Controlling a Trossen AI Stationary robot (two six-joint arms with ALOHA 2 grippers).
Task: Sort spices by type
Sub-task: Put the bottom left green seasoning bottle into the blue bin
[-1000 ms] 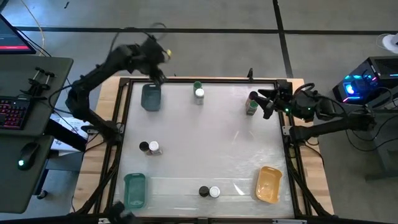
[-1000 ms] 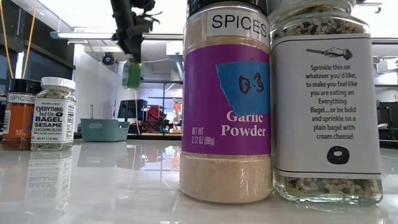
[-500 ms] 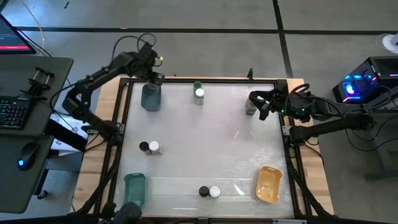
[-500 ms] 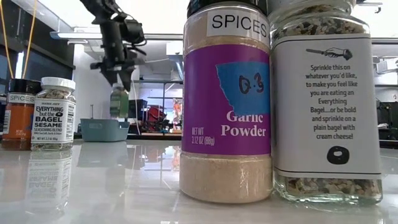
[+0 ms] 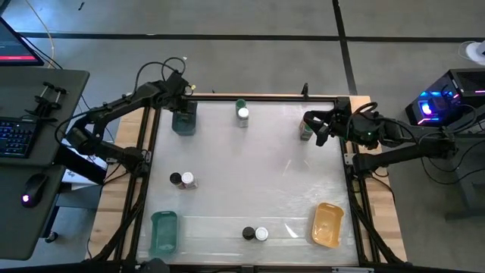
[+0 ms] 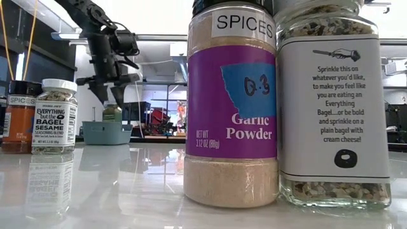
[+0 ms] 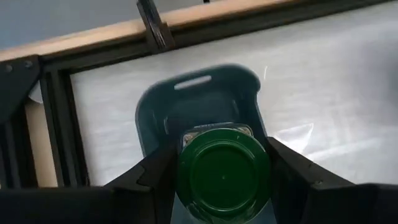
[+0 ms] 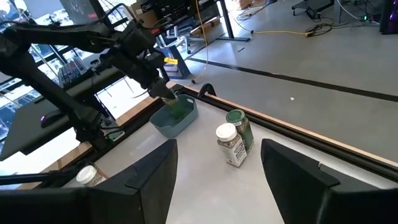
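My left gripper [image 5: 184, 108] is at the table's far left, shut on a green-lidded spice jar [image 6: 112, 113] over a teal tray [image 5: 184, 121]. In the left wrist view the green lid [image 7: 224, 179] fills the gap between the fingers, with the tray [image 7: 186, 102] behind it. My right gripper [image 8: 217, 155] hangs open at the far right, with nothing between its fingers. A green jar [image 5: 305, 132] stands on the table just by it. A green-lidded jar [image 5: 241, 105] and a white-lidded jar [image 5: 243, 114] stand at the far middle. My left gripper pinches the jar between its two fingers [image 7: 155, 180], at the jar's upper sides [image 7: 186, 140] by the green lid. The fingers come from above, slanting down. The jar hangs upright below them, its lower end down at the tray's rim [image 6: 105, 124]. Whether it rests on the tray's floor is hidden.
A black-lidded and a white-lidded jar [image 5: 182, 180] stand at the middle left. Another such pair [image 5: 255, 233] stands at the near edge and fills the low view. A second teal tray [image 5: 164, 231] lies near left and an orange tray [image 5: 327, 224] near right. A dark frame [image 5: 250, 98] borders the table.
My left gripper has come down toward the far-left teal tray with the green-lidded jar, and its wrist has rolled on the way. The jar, which hung well above the tray, is now down at the tray's rim and upright.
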